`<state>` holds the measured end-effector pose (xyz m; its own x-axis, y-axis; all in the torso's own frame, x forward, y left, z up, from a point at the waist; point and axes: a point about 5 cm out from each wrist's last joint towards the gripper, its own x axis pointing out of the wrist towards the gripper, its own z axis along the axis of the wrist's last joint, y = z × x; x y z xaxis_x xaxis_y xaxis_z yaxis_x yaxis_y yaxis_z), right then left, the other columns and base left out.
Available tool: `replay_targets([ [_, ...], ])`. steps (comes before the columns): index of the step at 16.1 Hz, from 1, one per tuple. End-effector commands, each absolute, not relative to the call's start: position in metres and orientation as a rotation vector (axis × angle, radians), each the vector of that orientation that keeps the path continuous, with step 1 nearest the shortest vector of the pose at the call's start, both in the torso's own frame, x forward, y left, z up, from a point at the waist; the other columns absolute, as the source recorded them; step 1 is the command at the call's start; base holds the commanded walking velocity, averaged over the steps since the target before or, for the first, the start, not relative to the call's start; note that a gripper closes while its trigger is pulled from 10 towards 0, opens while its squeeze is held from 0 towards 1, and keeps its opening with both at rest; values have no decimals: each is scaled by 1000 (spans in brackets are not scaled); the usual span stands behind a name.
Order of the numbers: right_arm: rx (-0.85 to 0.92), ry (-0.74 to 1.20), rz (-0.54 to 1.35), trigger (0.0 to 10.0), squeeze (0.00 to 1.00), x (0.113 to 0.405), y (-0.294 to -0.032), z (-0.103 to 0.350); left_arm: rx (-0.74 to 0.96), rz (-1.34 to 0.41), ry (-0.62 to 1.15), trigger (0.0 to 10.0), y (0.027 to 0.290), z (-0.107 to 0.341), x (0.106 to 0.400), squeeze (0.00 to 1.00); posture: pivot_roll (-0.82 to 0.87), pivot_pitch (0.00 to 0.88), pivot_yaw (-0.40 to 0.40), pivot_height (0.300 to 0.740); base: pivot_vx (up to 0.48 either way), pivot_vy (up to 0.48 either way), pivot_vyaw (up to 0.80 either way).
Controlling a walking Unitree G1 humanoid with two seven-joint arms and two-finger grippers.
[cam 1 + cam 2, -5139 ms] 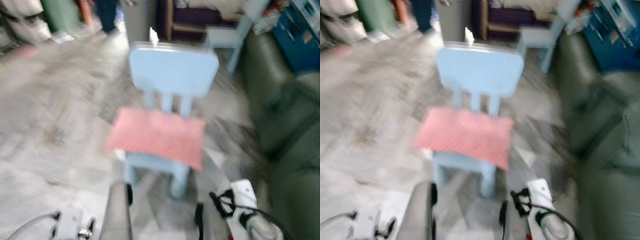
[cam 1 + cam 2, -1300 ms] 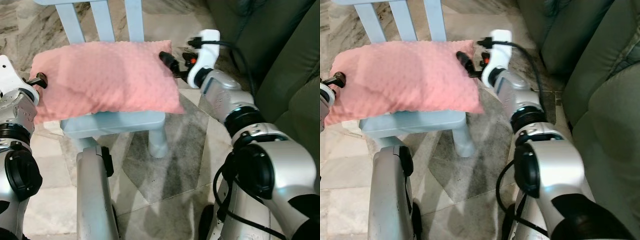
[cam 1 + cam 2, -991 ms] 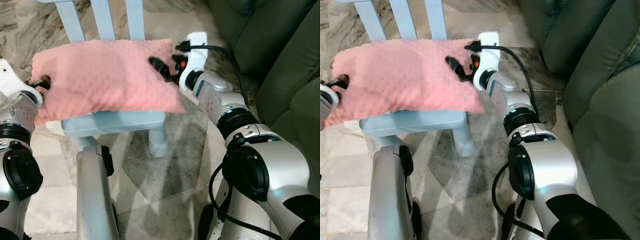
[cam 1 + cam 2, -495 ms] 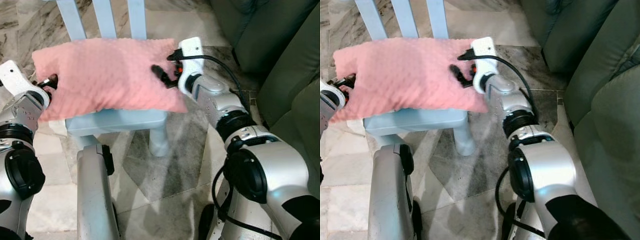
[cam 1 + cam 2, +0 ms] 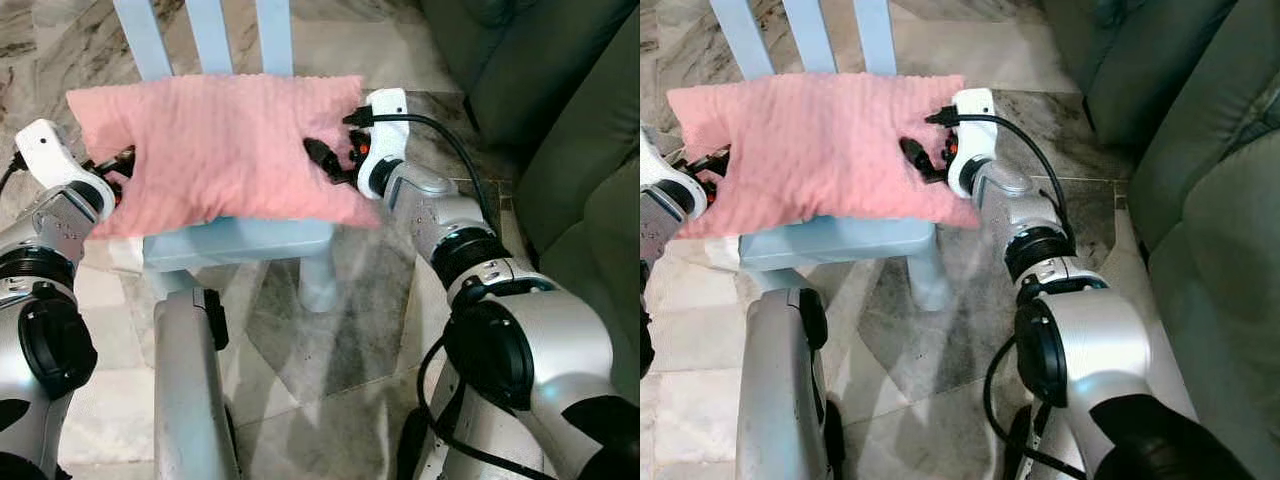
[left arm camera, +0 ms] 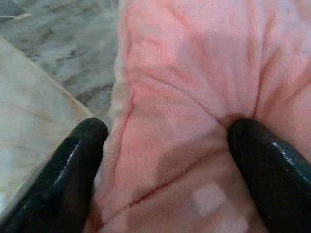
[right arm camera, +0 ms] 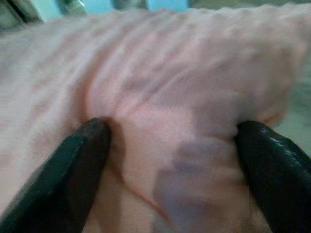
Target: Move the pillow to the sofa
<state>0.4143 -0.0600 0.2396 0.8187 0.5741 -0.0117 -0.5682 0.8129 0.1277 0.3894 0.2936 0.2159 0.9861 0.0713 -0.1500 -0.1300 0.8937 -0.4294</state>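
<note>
Pink pillow (image 5: 225, 145) is lying across the seat of a small light-blue chair (image 5: 235, 240), overhanging it at both ends. Green sofa (image 5: 560, 120) is standing just to the robot's right, near the chair but not touching it.

Left tool (image 5: 118, 163) is pressing into the pillow's left end; in the wrist view its two fingers (image 6: 73, 165) are spread with a fold of pink fabric bunching between them, so it is not yet pinching the pillow. Right tool (image 5: 325, 160) is digging into the right end; its fingers (image 7: 77, 165) are likewise apart with fabric bulging between them.

Handling judgement: the pillow is looking soft, light and plush, with a dimpled fleece cover that creases wherever a finger is pushing. It is likely to sag in the middle once off the seat. The cover should be giving good friction, so slipping seems unlikely; the risk is gripping cover only and having the filling droop. Holding both short ends, deep enough to catch stuffing, appears the best hold for carrying it right to the sofa.
</note>
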Motion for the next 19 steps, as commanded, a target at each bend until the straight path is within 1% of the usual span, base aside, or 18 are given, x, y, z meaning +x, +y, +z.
replay_targets([
  [1,175,80,686,0,0,410,-49,233,-488,31,195,0,281,200,389,0,97,316,-16,311,0,0,0],
  [5,193,91,727,0,0,408,-47,231,-518,-18,195,0,274,197,390,0,94,318,-18,311,0,0,0],
  [16,166,106,757,0,0,405,-45,224,-539,-3,186,0,276,194,389,0,88,327,-23,311,0,0,0],
  [19,169,110,768,0,0,404,-44,221,-525,-11,179,0,275,192,388,0,89,311,-27,311,0,0,0],
])
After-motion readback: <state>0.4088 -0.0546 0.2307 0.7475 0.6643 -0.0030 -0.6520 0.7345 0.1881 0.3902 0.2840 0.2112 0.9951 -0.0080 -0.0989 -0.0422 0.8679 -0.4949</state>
